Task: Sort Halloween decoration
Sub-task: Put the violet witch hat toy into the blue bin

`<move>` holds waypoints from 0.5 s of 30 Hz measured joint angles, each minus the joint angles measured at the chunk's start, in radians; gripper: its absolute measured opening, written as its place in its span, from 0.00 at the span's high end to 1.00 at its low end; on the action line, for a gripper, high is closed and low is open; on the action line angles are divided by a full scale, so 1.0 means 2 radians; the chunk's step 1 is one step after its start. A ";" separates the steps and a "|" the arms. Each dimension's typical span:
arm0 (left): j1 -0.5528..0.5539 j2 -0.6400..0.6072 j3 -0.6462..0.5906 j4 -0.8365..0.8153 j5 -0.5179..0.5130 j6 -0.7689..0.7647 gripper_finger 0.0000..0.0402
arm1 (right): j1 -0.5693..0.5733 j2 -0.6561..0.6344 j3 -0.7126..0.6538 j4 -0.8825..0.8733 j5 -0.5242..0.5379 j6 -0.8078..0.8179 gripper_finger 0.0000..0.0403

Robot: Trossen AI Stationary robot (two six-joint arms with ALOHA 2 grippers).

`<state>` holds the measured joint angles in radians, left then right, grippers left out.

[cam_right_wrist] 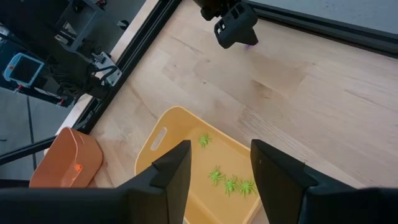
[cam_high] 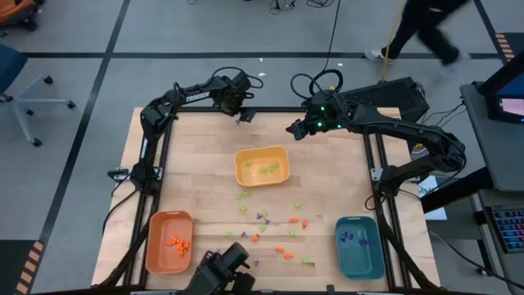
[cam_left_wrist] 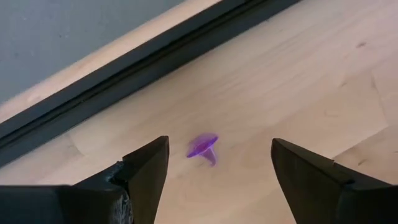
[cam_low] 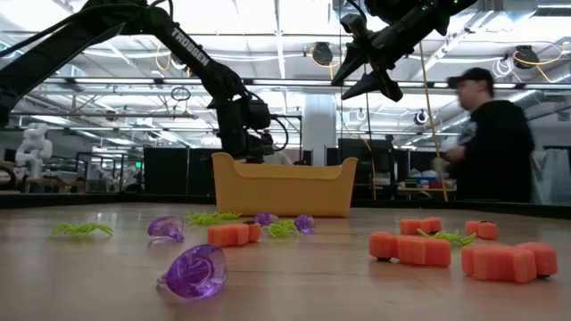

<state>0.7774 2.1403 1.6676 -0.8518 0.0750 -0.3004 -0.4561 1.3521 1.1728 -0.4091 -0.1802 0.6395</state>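
A tiny purple Halloween decoration piece lies on the wooden table near its far edge. My left gripper hangs open just above it, pointing down, one finger on each side and neither touching it. In the high view that gripper is at the far edge, behind the yellow tray. My right gripper hovers high and open over the far middle, with nothing between its fingers. More orange, green and purple pieces lie loose near the table's middle and front.
The yellow tray holds green pieces, the orange tray at the near left holds orange ones, and the teal tray at the near right holds purple ones. A black frame rail runs along the far edge. A person walks behind the table.
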 joint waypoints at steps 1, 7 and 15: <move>0.000 0.000 0.000 -0.001 0.000 0.000 0.31 | 0.000 0.000 0.000 0.000 0.000 0.000 0.61; 0.000 0.000 -0.013 0.003 0.000 0.040 0.31 | 0.000 0.000 0.000 0.000 0.000 -0.002 0.61; -0.006 0.000 -0.028 0.008 -0.001 0.079 0.31 | 0.000 0.000 0.000 0.000 0.000 -0.006 0.61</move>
<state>0.7647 2.1403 1.6119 -0.8357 0.0733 -0.1417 -0.4561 1.3521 1.1730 -0.4091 -0.1802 0.6271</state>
